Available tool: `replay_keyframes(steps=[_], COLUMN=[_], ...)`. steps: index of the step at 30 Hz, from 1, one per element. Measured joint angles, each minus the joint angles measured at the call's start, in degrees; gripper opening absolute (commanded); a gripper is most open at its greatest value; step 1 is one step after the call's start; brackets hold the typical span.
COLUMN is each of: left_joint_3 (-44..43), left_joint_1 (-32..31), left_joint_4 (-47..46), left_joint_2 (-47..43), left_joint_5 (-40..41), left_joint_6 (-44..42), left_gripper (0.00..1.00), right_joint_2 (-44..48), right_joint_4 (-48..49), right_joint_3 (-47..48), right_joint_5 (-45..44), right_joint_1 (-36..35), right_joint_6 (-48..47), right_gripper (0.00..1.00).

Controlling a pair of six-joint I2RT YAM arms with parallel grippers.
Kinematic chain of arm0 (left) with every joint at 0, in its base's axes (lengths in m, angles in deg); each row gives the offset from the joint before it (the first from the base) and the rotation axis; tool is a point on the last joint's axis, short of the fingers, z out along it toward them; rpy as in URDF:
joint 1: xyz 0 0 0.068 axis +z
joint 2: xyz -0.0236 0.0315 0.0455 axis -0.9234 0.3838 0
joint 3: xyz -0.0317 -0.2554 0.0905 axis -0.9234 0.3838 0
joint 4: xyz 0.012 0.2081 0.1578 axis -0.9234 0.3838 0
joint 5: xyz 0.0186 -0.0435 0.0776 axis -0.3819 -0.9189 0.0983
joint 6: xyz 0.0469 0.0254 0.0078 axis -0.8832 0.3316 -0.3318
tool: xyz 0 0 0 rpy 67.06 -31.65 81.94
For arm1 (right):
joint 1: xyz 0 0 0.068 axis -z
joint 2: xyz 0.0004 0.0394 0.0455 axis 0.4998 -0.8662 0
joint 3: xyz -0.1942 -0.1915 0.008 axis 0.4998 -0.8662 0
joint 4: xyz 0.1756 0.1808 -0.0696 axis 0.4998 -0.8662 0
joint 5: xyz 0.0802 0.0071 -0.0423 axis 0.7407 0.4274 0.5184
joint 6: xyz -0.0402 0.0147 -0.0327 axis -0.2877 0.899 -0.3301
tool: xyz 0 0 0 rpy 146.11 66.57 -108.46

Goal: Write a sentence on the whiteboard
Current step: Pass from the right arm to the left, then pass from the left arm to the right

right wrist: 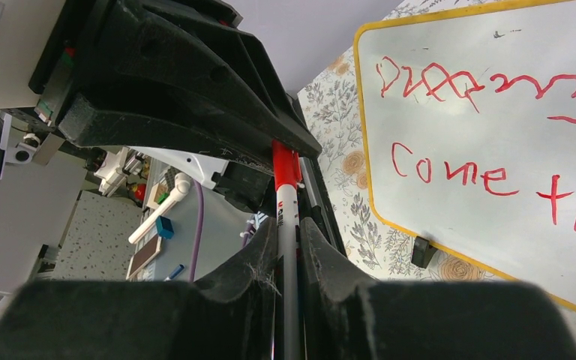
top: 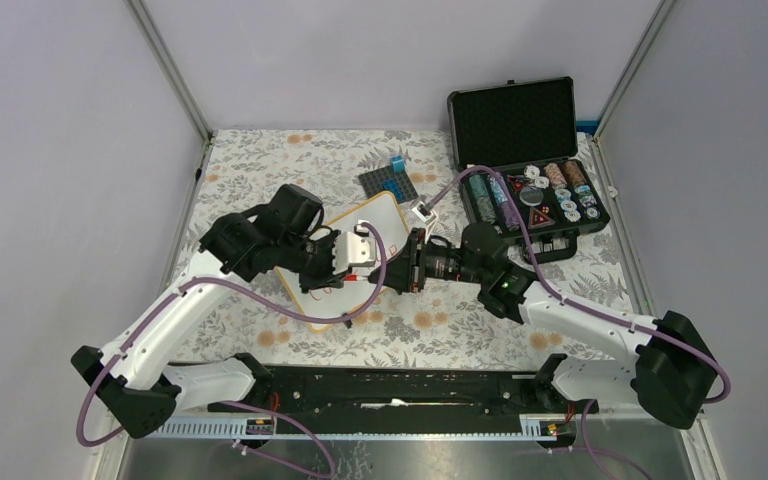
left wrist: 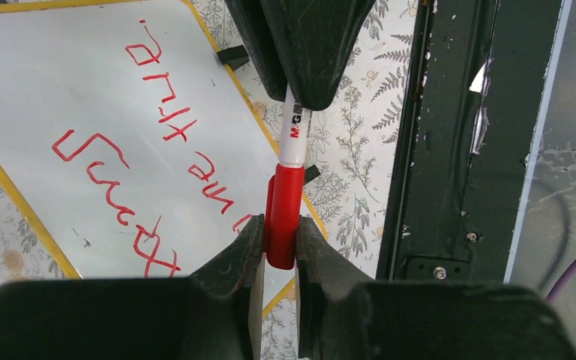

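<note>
The whiteboard [top: 380, 228] lies tilted on the floral cloth, yellow-framed [left wrist: 15, 196] [right wrist: 495, 67]. On it the sentence [right wrist: 465, 172] runs in red marker: a scribbled top line and "Come tr..." below, also readable upside down in the left wrist view [left wrist: 157, 127]. Above the board's near edge the two grippers meet end to end on one marker. My left gripper [left wrist: 278, 244] [top: 368, 252] is shut on the marker's red cap [left wrist: 283, 217]. My right gripper [right wrist: 289, 244] [top: 407, 262] is shut on the white marker barrel [right wrist: 288, 225] [left wrist: 294, 135].
An open black case [top: 530, 160] with chips and small parts stands at the back right. A dark studded baseplate [top: 388, 184] with a blue block lies behind the board. The black rail [top: 400, 385] of the arm bases runs along the near edge.
</note>
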Motion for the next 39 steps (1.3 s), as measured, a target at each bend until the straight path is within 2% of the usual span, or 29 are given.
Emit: replay_keyframes(steps=[16, 17, 19, 22, 24, 26, 32, 39], left_joint_3=[-2.21, -2.21, -2.21, -2.21, -2.03, -1.64, 0.39, 6.10], left_joint_1=[-0.04, -0.04, -0.11, -0.31, -0.24, 0.85, 6.12, 9.84], left_joint_4=[3.06, 3.04, 2.78, 0.72, -1.44, -4.50, -12.17, -22.23], left_joint_2=[1.25, 1.27, 1.29, 1.29, 1.27, 1.27, 1.22, 1.01], left_joint_5=[0.39, 0.39, 0.28, -0.39, -2.27, -4.63, -10.47, -15.17], left_joint_6=[1.64, 1.75, 1.99, 2.93, 4.24, 5.66, 10.67, 22.75], left_gripper=[0.00, 0.00, 0.00, 0.00, 0.00, 0.00, 0.00, 0.00], right_joint_2=[-1.42, -1.31, -0.61, 2.23, 4.42, 7.28, 15.08, 16.98], right_joint_4=[-0.24, -0.46, -1.40, -4.33, -5.75, -6.78, -8.90, -9.03], right_joint_3=[1.57, 1.57, 1.55, 1.55, 1.55, 1.55, 1.42, -1.07], right_joint_5=[1.09, 0.96, 0.42, -2.01, -4.68, -7.69, -17.55, -27.76], right_joint_1=[-0.39, -0.42, -0.44, -0.31, 0.11, 0.55, 0.72, 0.76], right_joint_6=[-0.11, -0.13, -0.50, -1.53, -1.95, -2.10, -2.67, -0.90], right_gripper=[0.00, 0.02, 0.21, 0.41, 0.61, 0.73, 0.78, 0.72])
